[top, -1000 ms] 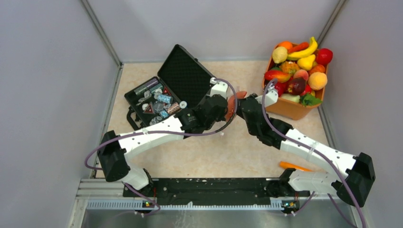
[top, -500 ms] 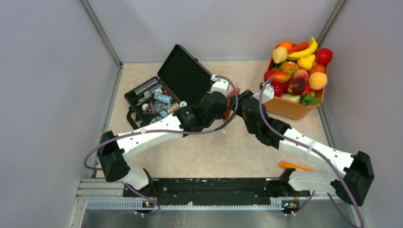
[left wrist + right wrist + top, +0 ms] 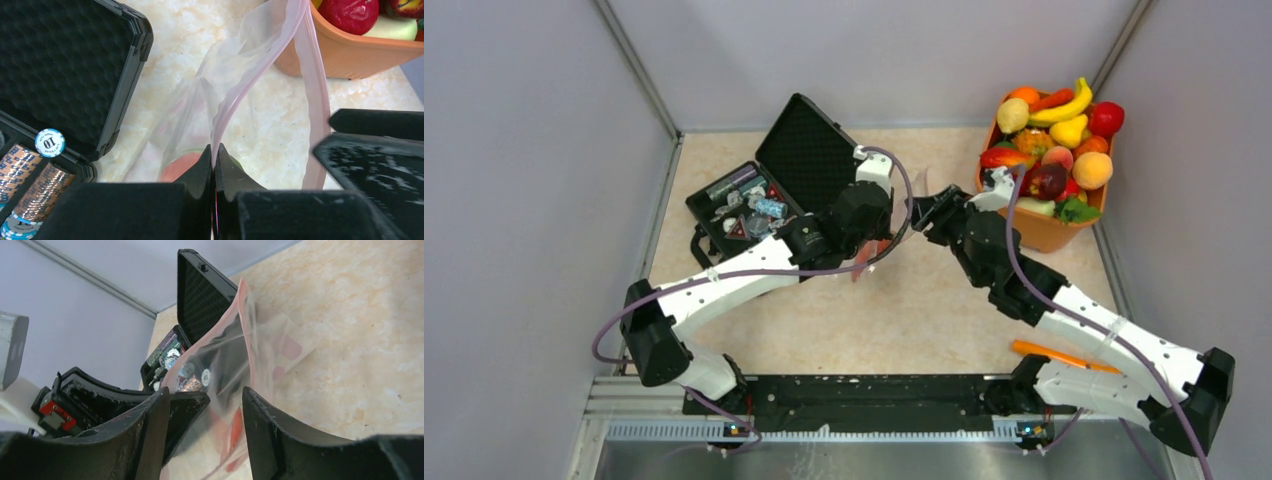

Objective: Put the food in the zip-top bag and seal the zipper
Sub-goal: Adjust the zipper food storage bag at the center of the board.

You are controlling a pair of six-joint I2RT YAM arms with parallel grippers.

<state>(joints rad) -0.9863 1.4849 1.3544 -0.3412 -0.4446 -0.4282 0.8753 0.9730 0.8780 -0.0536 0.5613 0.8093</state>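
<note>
Bag, zip-top (image 3: pixel 235 75), clear with pink stripes: hangs from my left fingers, its body drooping below and ahead of them toward the table.

Zipper (image 3: pixel 260 65): pink strip running up and away from my left fingertips. Its two sides stand parted, so it is unsealed.

Left gripper (image 3: pixel 214 165): clenched on that strip, pads pressed flat with the film between.

Right gripper (image 3: pixel 206 391): released, fingers spread, nothing in them. The bag stands just ahead; I cannot tell whether it touches them.

Contents: one reddish piece (image 3: pixel 180 169) low in the bag, just beyond my left fingertips.

Food (image 3: pixel 1054 140): heaped in the orange bin (image 3: pixel 350 55), past the bag from my left fingers.

Black case (image 3: pixel 65 65): open, left of my left fingers.

Hazards, as I judge them:
- Only one lip is pinched, so the mouth may sag shut and the next fruit may bounce off.
- The strip is thin and may slip my left pinch under added weight.
- My right fingers may snag the film as they come back to pinch it.
</note>
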